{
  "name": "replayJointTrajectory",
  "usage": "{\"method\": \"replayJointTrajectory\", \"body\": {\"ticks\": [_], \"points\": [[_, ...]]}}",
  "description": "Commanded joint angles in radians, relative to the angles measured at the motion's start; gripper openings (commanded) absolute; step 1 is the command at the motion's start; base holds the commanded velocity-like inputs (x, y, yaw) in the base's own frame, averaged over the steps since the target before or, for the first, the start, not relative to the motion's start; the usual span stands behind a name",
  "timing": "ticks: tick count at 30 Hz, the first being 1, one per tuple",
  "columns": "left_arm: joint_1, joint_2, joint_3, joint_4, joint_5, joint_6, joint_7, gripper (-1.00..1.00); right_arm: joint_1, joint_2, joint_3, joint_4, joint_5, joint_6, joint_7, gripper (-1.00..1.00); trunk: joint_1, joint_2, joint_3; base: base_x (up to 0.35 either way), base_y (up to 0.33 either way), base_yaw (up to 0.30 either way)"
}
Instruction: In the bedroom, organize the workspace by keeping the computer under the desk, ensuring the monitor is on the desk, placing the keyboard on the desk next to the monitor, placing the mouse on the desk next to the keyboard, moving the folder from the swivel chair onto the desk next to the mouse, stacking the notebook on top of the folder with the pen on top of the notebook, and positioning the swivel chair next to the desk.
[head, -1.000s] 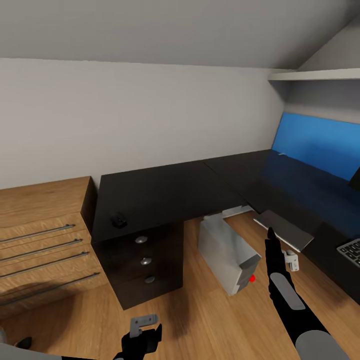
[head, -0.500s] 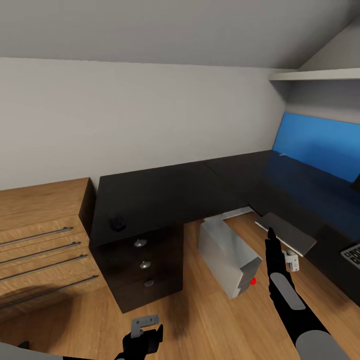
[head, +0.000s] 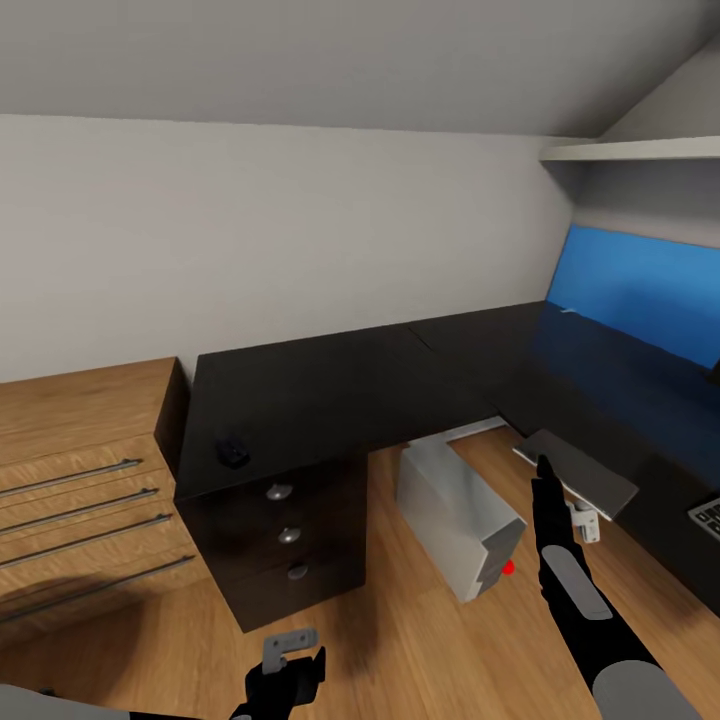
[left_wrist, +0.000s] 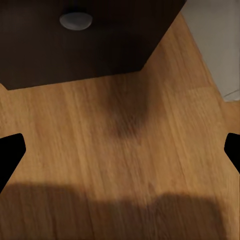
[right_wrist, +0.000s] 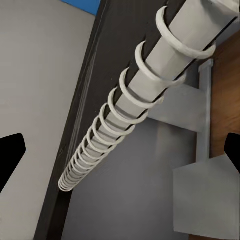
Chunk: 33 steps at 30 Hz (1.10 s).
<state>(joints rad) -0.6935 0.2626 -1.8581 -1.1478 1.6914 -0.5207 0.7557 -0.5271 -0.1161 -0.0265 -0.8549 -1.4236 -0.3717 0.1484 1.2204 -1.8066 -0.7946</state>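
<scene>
**Right arm reaching toward the notebook at the desk edge**

The L-shaped desk (head: 330, 385) is filling the middle of the head view, its blue back panel (head: 640, 290) lying toward two o'clock. The mouse (head: 232, 450) is sitting on the black top near nine o'clock, above the drawers (head: 285, 540). The computer (head: 455, 515) is standing on the wood floor (head: 400, 640) beneath the desk. The notebook (head: 578, 472) is overhanging the desk edge at four o'clock, and the right gripper (head: 543, 475) is pointing up just beside it; its fingers seem spread, though contact is unclear. The left gripper (left_wrist: 120, 150) is hanging open over the floor near six o'clock. A corner of the keyboard (head: 708, 515) is peeking in at the right edge.
</scene>
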Motion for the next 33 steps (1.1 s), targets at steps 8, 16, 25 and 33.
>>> {"method": "replayJointTrajectory", "body": {"ticks": [8, 16, 25, 33], "points": [[-0.001, -0.010, -0.003, 0.017, 0.004, -0.004, 0.002, 1.00, -0.001, -0.001, 0.000, 0.000, -0.011, -0.003, 0.007, 1.00, 0.000, 0.000, -0.001, 0.016, 0.000, 0.000], [-0.001, -0.011, -0.003, 0.020, 0.004, -0.005, 0.002, 1.00, -0.001, -0.002, 0.000, 0.000, -0.011, -0.003, 0.007, 1.00, 0.000, 0.000, -0.001, 0.000, 0.000, 0.000], [-0.001, -0.012, -0.004, 0.020, 0.002, -0.005, -0.001, 1.00, -0.001, -0.002, -0.001, 0.000, -0.011, -0.003, 0.007, 1.00, 0.000, 0.000, -0.001, 0.037, 0.000, 0.000], [-0.001, -0.026, -0.004, 0.045, 0.003, -0.005, 0.001, 1.00, -0.001, -0.002, -0.011, 0.000, -0.009, -0.004, 0.007, 1.00, 0.000, 0.000, -0.001, 0.006, 0.000, 0.000]]}}
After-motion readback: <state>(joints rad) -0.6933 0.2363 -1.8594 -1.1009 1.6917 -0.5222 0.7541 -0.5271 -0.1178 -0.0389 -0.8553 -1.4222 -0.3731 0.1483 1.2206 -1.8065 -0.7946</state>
